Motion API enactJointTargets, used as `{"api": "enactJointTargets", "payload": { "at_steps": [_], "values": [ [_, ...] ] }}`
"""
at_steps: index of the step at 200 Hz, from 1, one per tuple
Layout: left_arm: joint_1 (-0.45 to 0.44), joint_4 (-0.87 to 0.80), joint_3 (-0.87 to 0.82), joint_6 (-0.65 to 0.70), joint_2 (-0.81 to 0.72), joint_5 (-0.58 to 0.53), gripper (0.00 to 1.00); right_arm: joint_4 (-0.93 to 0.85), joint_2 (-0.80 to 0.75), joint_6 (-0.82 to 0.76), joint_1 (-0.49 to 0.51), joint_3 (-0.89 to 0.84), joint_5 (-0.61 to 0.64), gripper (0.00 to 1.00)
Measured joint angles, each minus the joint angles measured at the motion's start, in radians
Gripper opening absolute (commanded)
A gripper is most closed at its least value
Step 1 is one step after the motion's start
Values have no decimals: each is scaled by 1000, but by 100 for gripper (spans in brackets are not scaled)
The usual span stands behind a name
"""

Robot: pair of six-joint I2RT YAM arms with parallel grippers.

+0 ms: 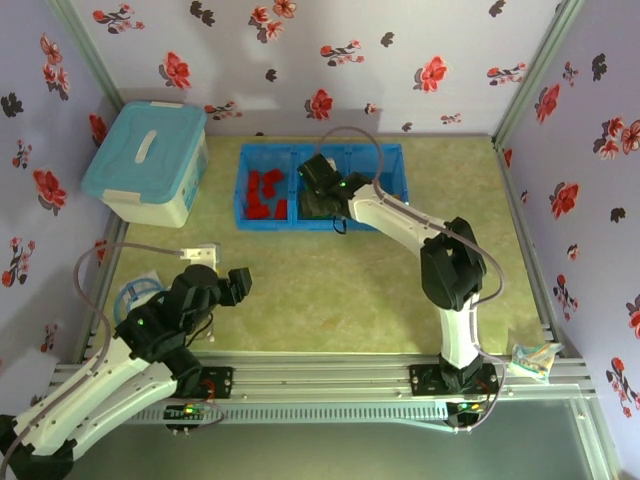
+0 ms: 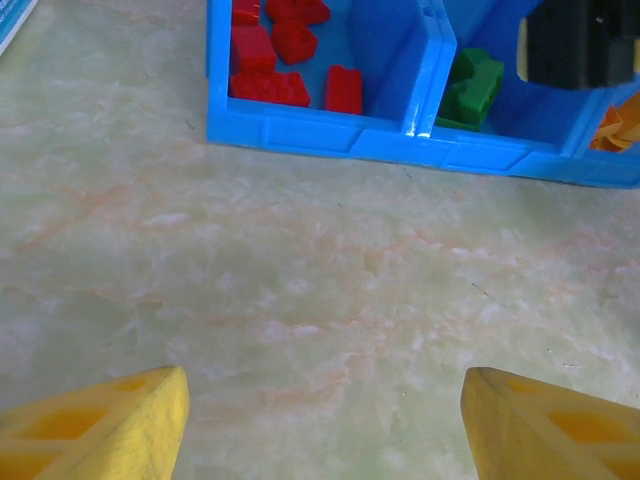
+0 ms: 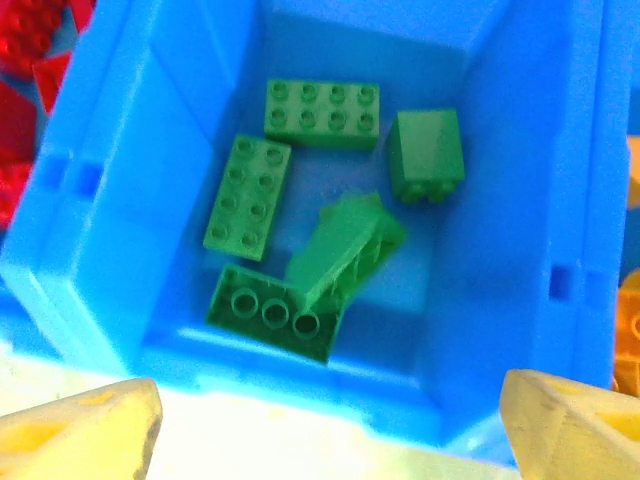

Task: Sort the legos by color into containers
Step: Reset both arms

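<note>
My right pincer (image 3: 328, 405) hangs directly above the middle compartment (image 3: 500, 200) of the blue tray (image 2: 300, 130), its fingers spread wide with nothing between them. Straight below it lie five green legos (image 3: 330, 240); two sit flat with studs up, the rest are tipped or leaning on one another. To its left, in the neighbouring compartment, are the red legos (image 2: 270, 60); to its right, past the other wall, I catch the edge of the orange legos (image 2: 615, 125).

My left pincer (image 2: 325, 400) is likewise open and empty, held high over the table (image 2: 300, 300), with the tray well ahead of it and the lidded pale tub (image 1: 145, 160) off to its left. I can find no loose brick on the surface between this pincer and the tray.

Each colour I can see keeps to its own compartment, so I judge the sorting done or very nearly so. The orange compartment I glimpse only at its edge, and my right arm covers part of the tray from above, so I cannot vouch for every brick.
</note>
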Motion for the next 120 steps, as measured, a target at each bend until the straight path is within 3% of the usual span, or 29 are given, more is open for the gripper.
{"api": "enactJointTargets", "payload": {
  "at_steps": [71, 120],
  "values": [
    [0, 0, 3, 41, 33, -104, 85, 79, -339, 0, -5, -313, 15, 91],
    [0, -37, 16, 33, 70, -312, 91, 168, -677, -25, -44, -595, 110, 92]
  ]
}}
